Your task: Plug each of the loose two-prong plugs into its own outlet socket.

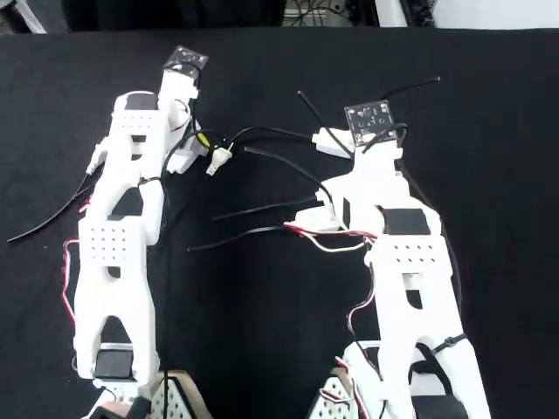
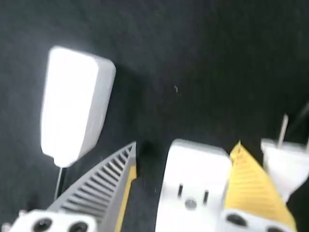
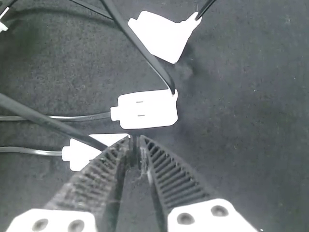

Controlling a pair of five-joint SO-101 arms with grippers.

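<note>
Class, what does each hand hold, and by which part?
Left hand straddles the outlet socket with a gap, not gripping. Right hand is shut; nothing clearly held.

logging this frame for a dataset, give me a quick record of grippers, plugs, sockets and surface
surface: black table
left gripper: open, astride a white outlet socket
loose plug: beside that socket, prong bare, not inserted
right gripper: shut, tips next to a corded white socket
cables: black cables lie between the arms
</note>
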